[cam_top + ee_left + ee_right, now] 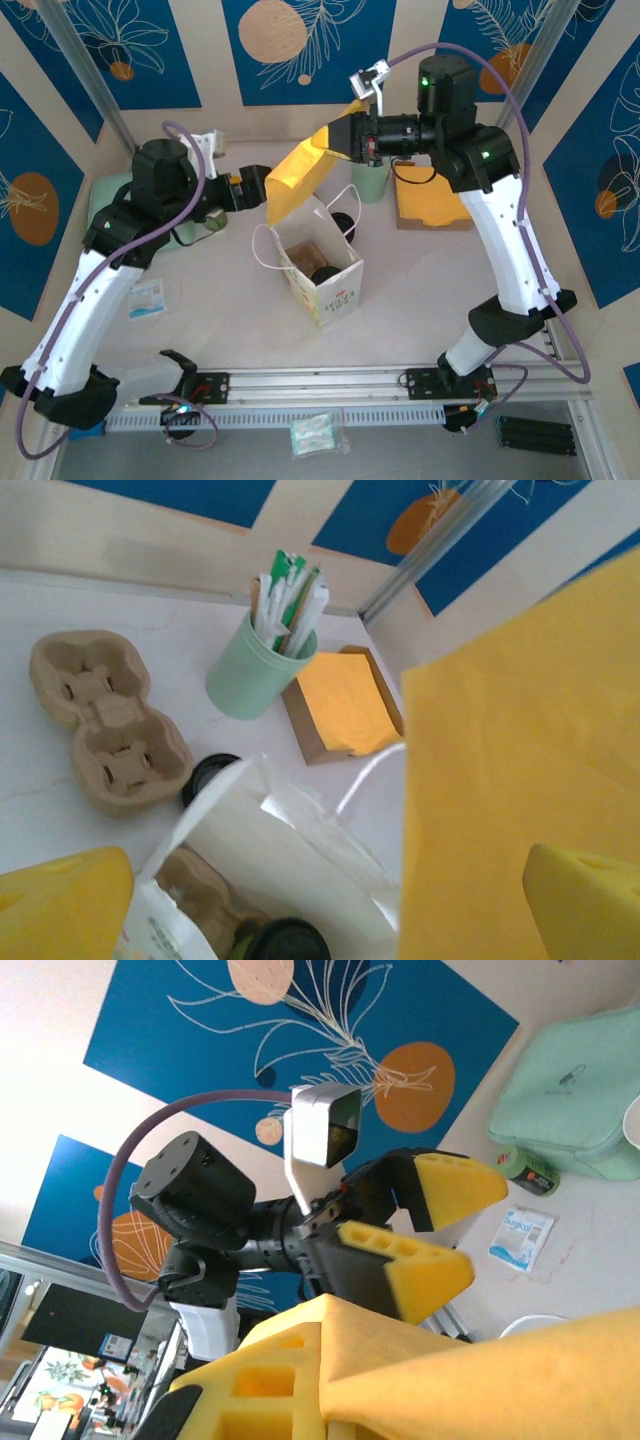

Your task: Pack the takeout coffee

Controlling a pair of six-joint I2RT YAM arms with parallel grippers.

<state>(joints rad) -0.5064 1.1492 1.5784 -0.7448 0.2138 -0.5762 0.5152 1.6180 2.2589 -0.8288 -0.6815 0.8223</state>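
White tabletop (pixel 420 280) under blue-patterned walls. Nearest, the paper bag (pixel 338 292) stands open, the takeout coffee (pixel 324 273) already down inside beside a pulp carrier (pixel 308 252). Above the bag's far rim the right gripper (pixel 335 138) pinches a yellow napkin (pixel 300 175) that hangs slanted; the left gripper (pixel 262 186) gapes wide just beside its lower edge. Best lower the sheet straight into the mouth, clear of the handles (pixel 263 243), without tipping the bag

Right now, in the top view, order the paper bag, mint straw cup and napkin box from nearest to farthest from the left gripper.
1. Paper bag, at centre, right beside the left gripper.
2. Mint straw cup, farther right, by the back wall.
3. Napkin box, farthest right.
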